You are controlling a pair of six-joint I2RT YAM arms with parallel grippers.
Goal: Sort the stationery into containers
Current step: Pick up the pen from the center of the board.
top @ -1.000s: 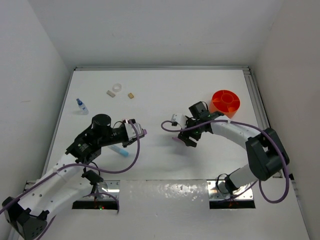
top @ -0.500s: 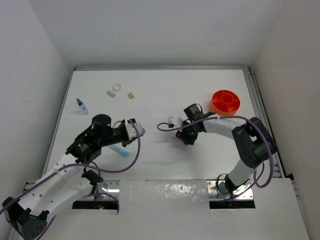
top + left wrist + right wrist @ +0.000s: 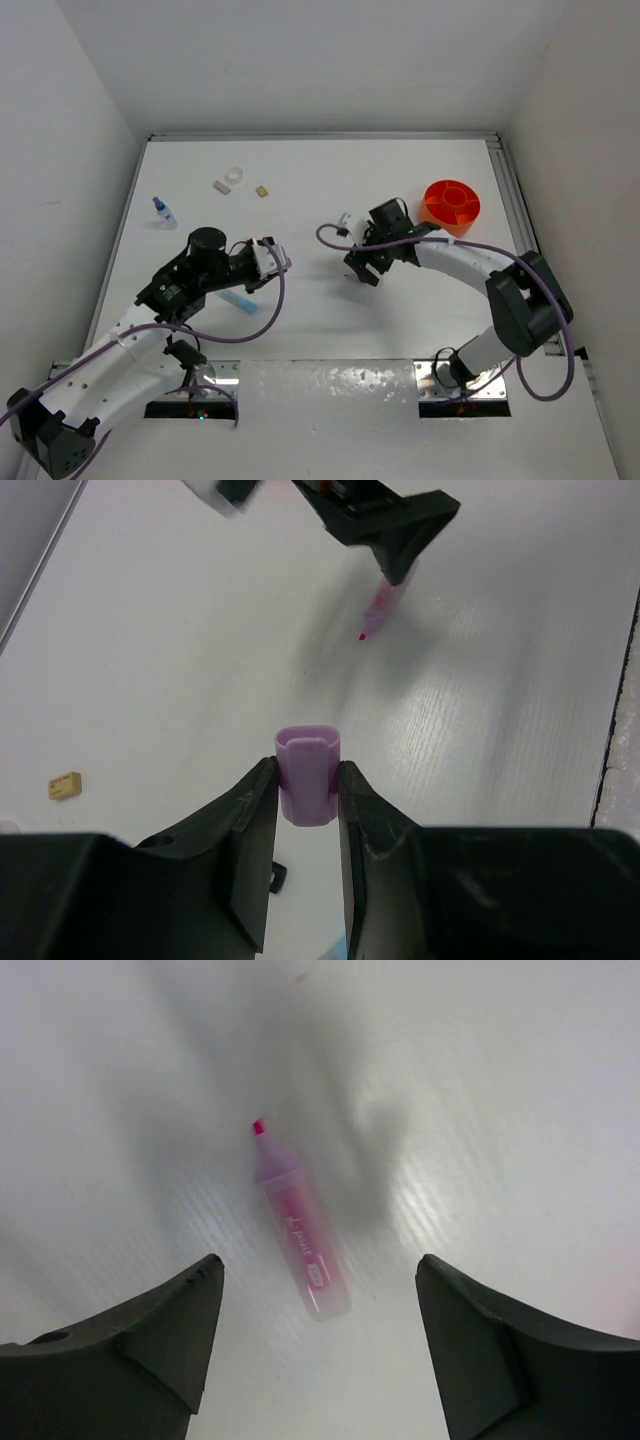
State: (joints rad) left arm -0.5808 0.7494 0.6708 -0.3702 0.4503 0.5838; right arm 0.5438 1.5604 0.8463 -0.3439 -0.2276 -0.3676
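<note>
Two arms reach over the white table [image 3: 340, 170] in the top view. Your left gripper [image 3: 279, 262] pinches a small lilac cap-shaped plastic piece [image 3: 287, 264], and a light-blue highlighter [image 3: 238, 299] lies on the table just behind the fingers, beside the wrist. Well away on this gripper's left are a clear tape ring [image 3: 235, 176], a beige block [image 3: 222, 186], a smaller beige block [image 3: 262, 190] and a blue-capped bottle [image 3: 162, 210]. Your right gripper [image 3: 362, 272] hangs low over the table. The round orange plastic tub with inner dividers [image 3: 450, 205] stands well behind it.

In the left wrist view, both fingers [image 3: 250, 820] are pressed on the lilac piece [image 3: 308, 755]. It stands upright, and its rounded top is above the fingertips. Far ahead you see the black fingers of the right gripper [image 3: 395, 540], with a pink highlighter [image 3: 383, 605] directly under them. The small beige block [image 3: 65, 785] lies far to the left.

In the right wrist view, the fingers [image 3: 130, 1350] are spread wide. The pink highlighter [image 3: 298, 1230], without cap, lies between them and touches neither finger. Its pink tip points away from the gripper.
</note>
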